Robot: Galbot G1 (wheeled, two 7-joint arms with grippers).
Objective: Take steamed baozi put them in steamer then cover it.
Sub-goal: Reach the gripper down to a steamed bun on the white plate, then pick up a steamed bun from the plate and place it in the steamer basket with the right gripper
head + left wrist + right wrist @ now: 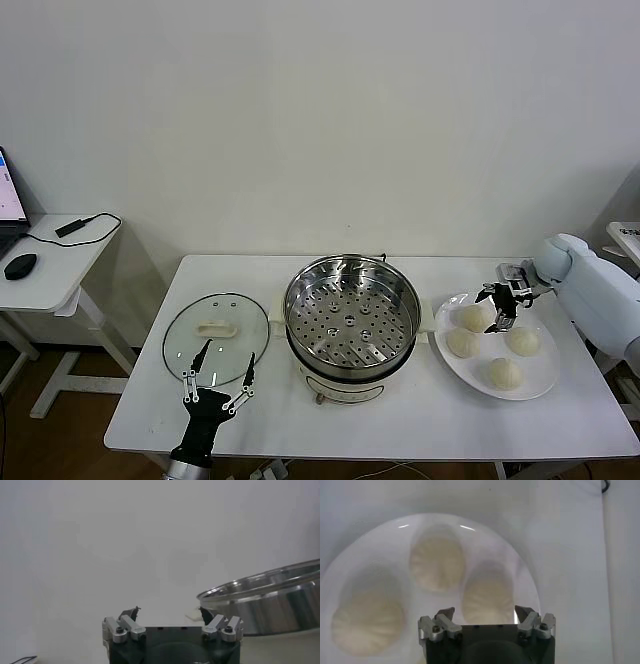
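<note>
While my right gripper [501, 306] is hovering over the plate [540, 383] with its jaws spread wide and holding nothing, I'm seeing four buns [462, 343] sitting on that plate to the right of the steamer [351, 308]. Through the right wrist camera, the nearest bun [489, 595] is sitting just ahead of the open fingers [444, 616], between their tips but apart from them. Inside the steamer I'm seeing only the bare perforated tray [349, 325]. My left gripper [218, 374] is waiting at the near edge of the table [440, 420], jaws also wide, pointing at the wall beyond the glass lid [216, 325] lying flat to the left of the steamer.
</note>
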